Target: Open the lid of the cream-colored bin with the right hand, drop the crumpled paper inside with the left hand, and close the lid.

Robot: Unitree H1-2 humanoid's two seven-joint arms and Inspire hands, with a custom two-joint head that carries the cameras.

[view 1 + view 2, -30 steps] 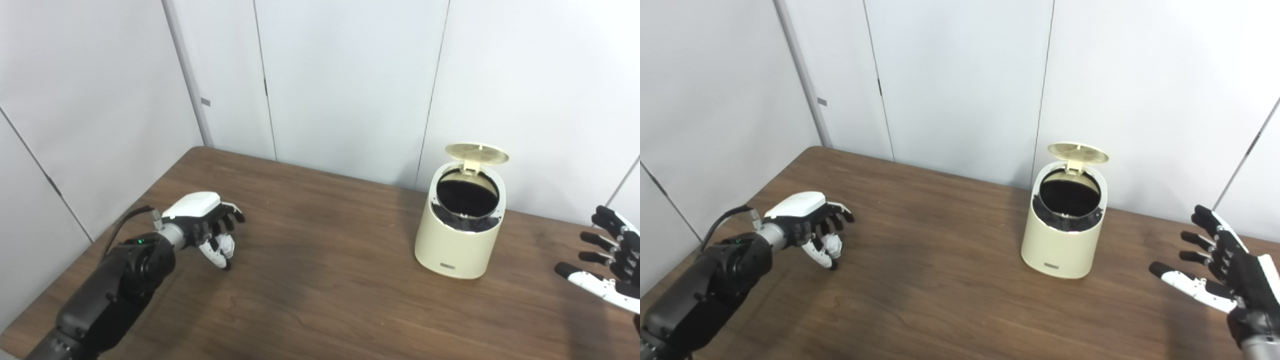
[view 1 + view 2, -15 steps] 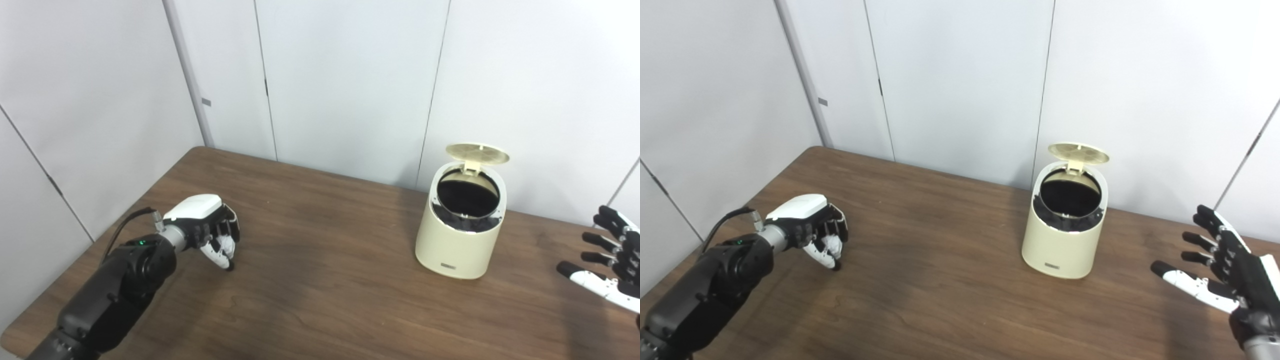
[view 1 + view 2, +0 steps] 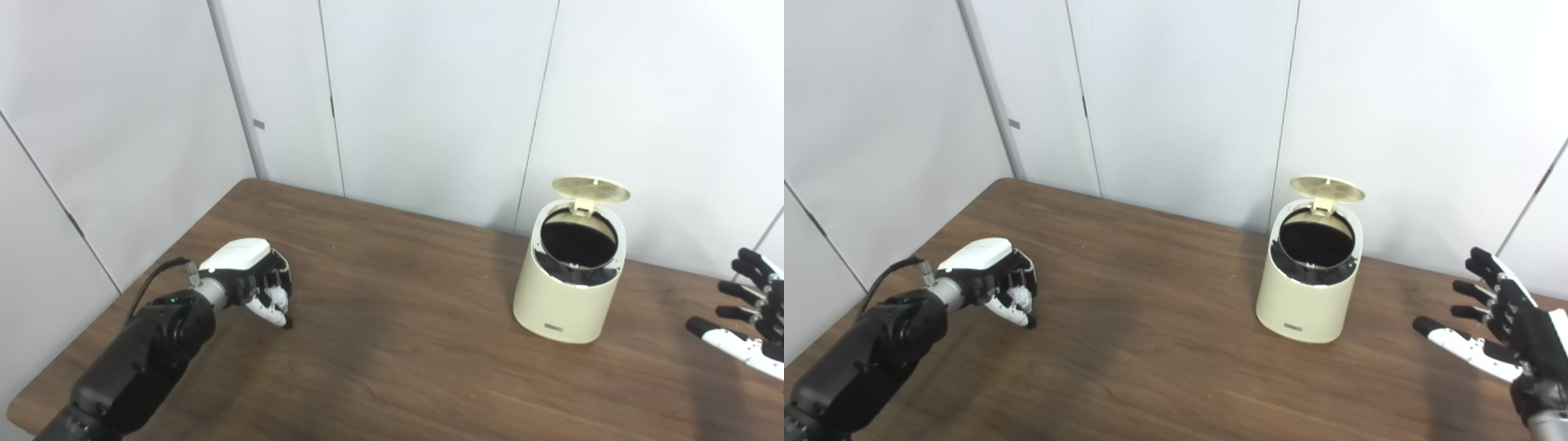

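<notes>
— Standing near the far right of the wooden table is the cream-colored bin, upright, its round lid tipped up and back on the hinge so the dark mouth shows. What do you make of the hands?

— Left hand is low over the table's left side, well apart from the bin. Its fingers are curled in tight around something small and white — the crumpled paper, tucked between the fingers and the thumb. Only a bit of it shows.

— So it's grasping the paper. Is the hand touching the table?

— The thumb tip looks to be right at the surface; I can't tell whether it actually rests there.

— And the other one?

— Right hand hangs at the right edge, palm turned inward, fingers spread and holding nothing. It's to the right of the bin and nearer the camera, clear of it, not touching.

— Anything inside the bin?

— Just a dark liner around the rim, with black below it. Behind the table there are plain pale wall panels.
</notes>
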